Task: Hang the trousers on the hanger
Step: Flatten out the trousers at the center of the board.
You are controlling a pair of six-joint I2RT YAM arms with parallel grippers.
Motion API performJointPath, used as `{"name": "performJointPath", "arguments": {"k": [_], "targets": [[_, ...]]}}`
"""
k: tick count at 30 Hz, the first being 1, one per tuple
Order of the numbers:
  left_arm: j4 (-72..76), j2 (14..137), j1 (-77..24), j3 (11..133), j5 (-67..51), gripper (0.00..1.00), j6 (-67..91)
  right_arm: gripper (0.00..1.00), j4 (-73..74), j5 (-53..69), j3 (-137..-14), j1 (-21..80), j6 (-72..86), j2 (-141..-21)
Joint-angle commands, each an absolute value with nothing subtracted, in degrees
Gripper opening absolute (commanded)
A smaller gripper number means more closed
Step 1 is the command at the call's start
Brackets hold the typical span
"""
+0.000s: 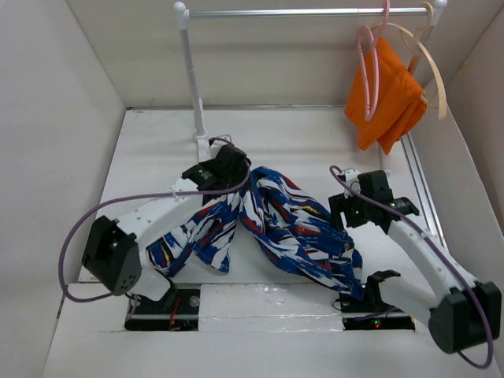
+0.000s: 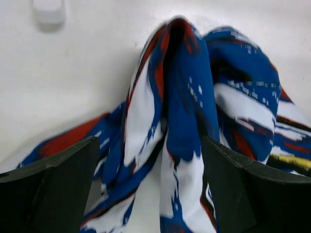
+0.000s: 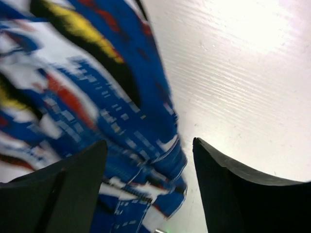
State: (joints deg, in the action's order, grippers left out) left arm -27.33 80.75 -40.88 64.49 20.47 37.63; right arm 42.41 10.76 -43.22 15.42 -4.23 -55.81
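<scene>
The trousers [image 1: 291, 228] lie crumpled in the middle of the white table, blue with white, red, black and yellow strokes. My left gripper [image 1: 240, 175] is open at their far end; in the left wrist view [image 2: 150, 187] a raised fold of the trousers [image 2: 189, 111] sits between the spread fingers [image 2: 53, 189]. My right gripper [image 1: 346, 211] is open at their right edge; in the right wrist view [image 3: 150, 189] the cloth's hem [image 3: 146, 165] lies between the fingers [image 3: 243, 194]. The pink hanger [image 1: 367, 75] hangs on the rail at the back right.
A white stand [image 1: 193, 75] holds a metal rail [image 1: 307, 12] across the back. A cream hanger [image 1: 433, 75] and an orange cloth [image 1: 386, 98] hang beside the pink hanger. A metal track [image 1: 421, 189] runs along the right wall. White walls enclose the table.
</scene>
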Motion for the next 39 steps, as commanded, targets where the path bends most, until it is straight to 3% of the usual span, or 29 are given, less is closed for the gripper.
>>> {"name": "performJointPath", "arguments": {"k": [1,5,8,9,10,11,12,13,14,15,23,26,29,30,31,32,35,39], "targets": [[-16.0,83.1,-37.4,69.2,10.7,0.81,29.5,0.77,29.4,12.5,-40.1,11.8,-3.3,-63.2],[-19.9,91.7,-37.4,78.4,9.7,0.83,25.5,0.82,20.9,14.9,-37.4,11.8,-2.2,-68.4],[-20.8,95.0,-36.0,76.3,9.3,0.73,25.2,0.82,16.0,19.3,-36.3,10.7,-1.7,-71.4],[-19.8,94.4,-35.3,74.5,8.0,0.70,25.3,0.76,15.0,21.6,-35.5,10.2,-1.8,-72.6],[-18.7,93.4,-34.5,69.8,7.3,0.63,25.5,0.67,14.0,23.7,-35.1,10.2,-1.8,-74.8],[-17.5,92.4,-32.5,67.3,6.6,0.42,25.7,0.55,12.1,26.7,-34.6,10.2,-1.7,-75.3],[-15.5,89.8,-31.2,65.1,5.3,0.30,26.4,0.25,11.5,27.6,-34.3,10.2,-1.5,-75.2],[-14.8,88.3,-29.7,61.1,4.5,0.19,26.6,0.12,12.5,27.1,-34.9,10.2,-1.3,-73.7],[-14.1,87.0,-28.2,59.6,3.6,0.03,26.6,0.05,13.7,27.1,-35.8,10.2,-1.1,-73.7],[-13.7,84.7,-24.9,58.5,2.2,0.00,25.8,0.00,15.0,24.5,-37.3,10.2,-1.0,-70.2],[-18.5,70.8,-11.1,51.8,2.0,0.00,20.7,0.00,40.0,8.2,-63.6,11.3,-5.1,-54.6],[-23.2,63.2,-7.7,51.2,4.5,0.00,19.4,0.00,46.0,8.2,-61.5,12.0,-5.7,-51.0],[-26.1,55.3,-8.3,52.8,6.1,0.00,20.9,0.09,45.5,7.0,-52.0,12.0,-4.8,-47.6],[-29.9,54.7,-7.8,56.0,3.4,0.43,22.0,0.47,43.7,8.9,-48.7,11.4,-4.4,-48.6],[-30.0,55.2,-7.8,56.6,2.5,0.43,22.0,0.59,43.7,8.9,-49.0,11.4,-4.7,-49.2],[-30.7,55.8,-7.8,56.6,1.3,0.54,22.0,0.66,43.0,9.0,-49.4,11.4,-4.0,-49.2],[-31.7,57.2,-7.8,57.1,-1.7,0.71,21.9,0.80,40.0,7.2,-50.7,10.7,-3.4,-52.5],[-31.1,53.6,-7.8,55.7,1.1,0.69,23.6,0.82,34.4,10.0,-49.1,7.3,-3.9,-56.8]]}}
